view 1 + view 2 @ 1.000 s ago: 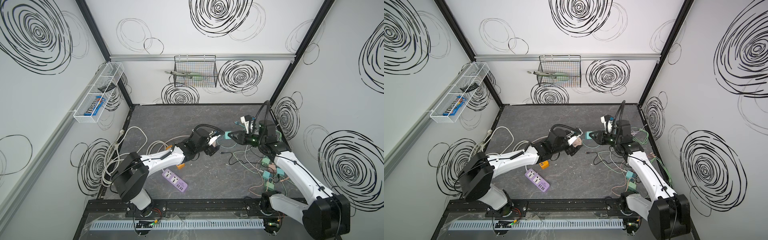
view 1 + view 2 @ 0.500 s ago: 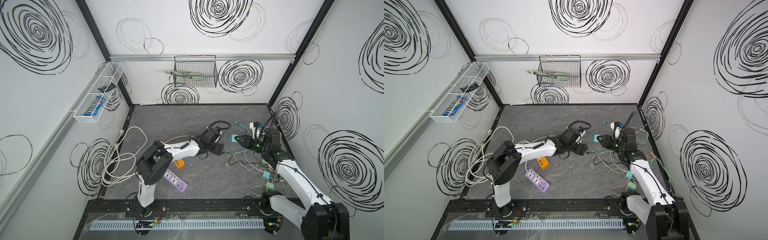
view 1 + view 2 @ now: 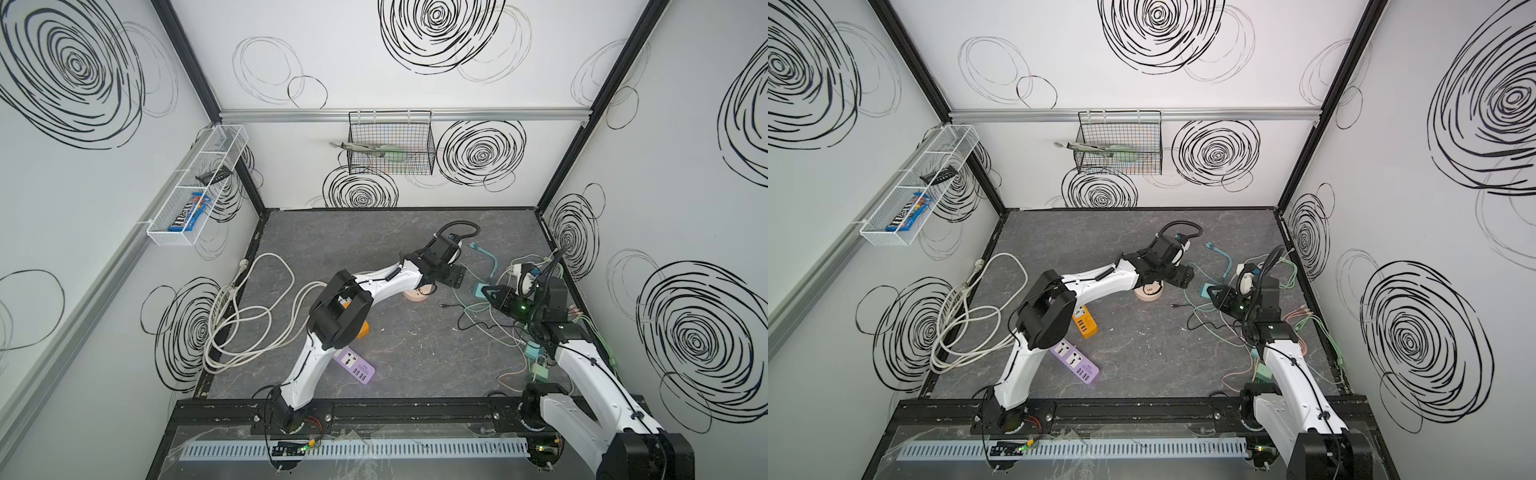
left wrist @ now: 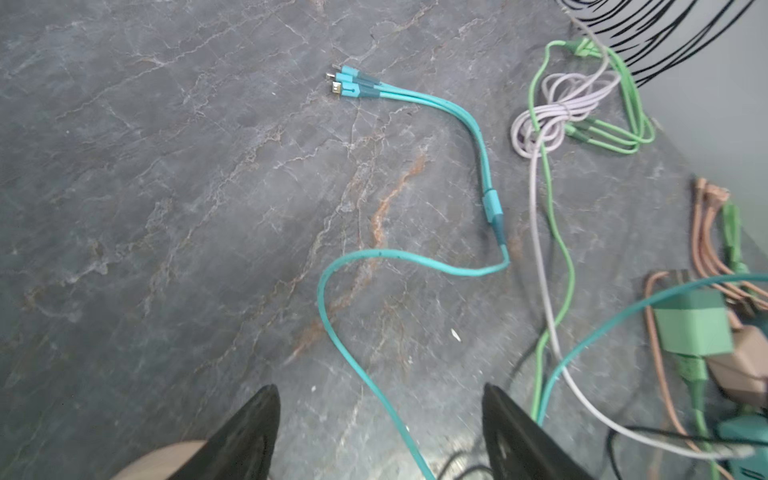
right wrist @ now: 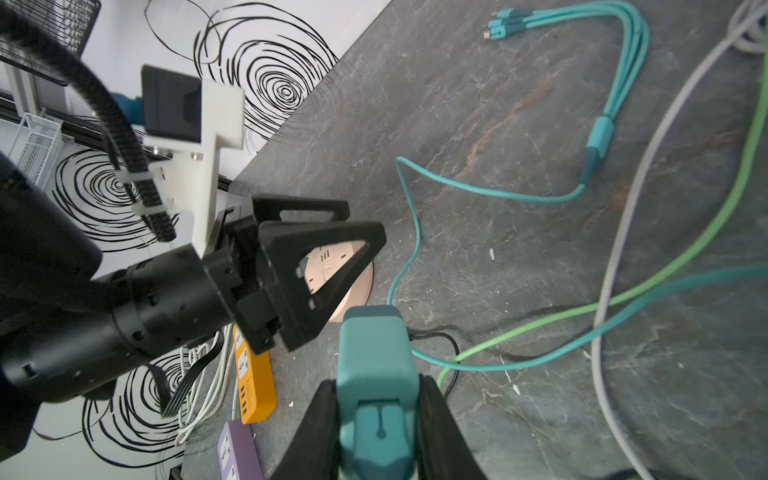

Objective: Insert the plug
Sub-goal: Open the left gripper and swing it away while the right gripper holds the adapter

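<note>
left tool [image 4: 379, 390]: wide open, nothing in it
right tool [image 5: 376, 399]: clamped on the teal plug [image 5: 376, 353]
teal plug: pokes out past the right tool's fingertips
round socket [image 3: 1148, 294]: on the table, just beside the left tool, near the teal plug's front

L claw [image 3: 454, 277]: reached past socket [image 3: 415, 296] | R claw [image 3: 487, 291] w/ plug [image 5: 376, 365]: backed off

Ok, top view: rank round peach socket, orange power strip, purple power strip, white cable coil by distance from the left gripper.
1. Round peach socket, beside the left gripper.
2. Orange power strip, left of centre.
3. Purple power strip, toward the front.
4. White cable coil, by left wall.
</note>
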`<state>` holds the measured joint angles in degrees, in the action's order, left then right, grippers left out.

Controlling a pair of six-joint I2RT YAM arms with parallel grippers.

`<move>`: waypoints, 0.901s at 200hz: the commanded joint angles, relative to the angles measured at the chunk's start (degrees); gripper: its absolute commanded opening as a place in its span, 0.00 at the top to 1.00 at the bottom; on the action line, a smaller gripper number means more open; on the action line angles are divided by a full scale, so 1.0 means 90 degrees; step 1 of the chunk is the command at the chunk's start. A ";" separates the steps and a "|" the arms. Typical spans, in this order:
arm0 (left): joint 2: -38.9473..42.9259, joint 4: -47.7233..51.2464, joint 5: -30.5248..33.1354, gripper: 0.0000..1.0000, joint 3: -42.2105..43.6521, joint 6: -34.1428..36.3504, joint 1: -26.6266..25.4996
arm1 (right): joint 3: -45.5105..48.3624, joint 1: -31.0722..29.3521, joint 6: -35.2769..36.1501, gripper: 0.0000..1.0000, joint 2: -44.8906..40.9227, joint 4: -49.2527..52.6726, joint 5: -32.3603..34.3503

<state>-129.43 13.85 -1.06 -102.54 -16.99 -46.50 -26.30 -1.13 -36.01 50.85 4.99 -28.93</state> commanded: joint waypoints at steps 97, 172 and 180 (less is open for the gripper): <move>-0.2409 0.0795 0.0785 0.66 -0.3295 0.0550 0.0017 | -0.0109 0.0046 0.0331 1.00 0.0066 0.0224 -0.0183; 0.0349 -0.0463 0.0600 1.00 -0.1478 0.0465 0.1249 | -0.1416 -0.0124 0.0536 1.00 0.1716 -0.1743 -0.0560; 0.0696 -0.0526 0.0538 1.00 -0.1189 0.0359 0.1483 | -0.1725 -0.0233 0.0763 1.00 0.1995 -0.1807 -0.0599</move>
<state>-136.03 16.84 5.39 -117.95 -11.00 -40.84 -34.22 -1.43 -31.99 63.53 -1.69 -31.57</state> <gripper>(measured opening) 0.061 0.281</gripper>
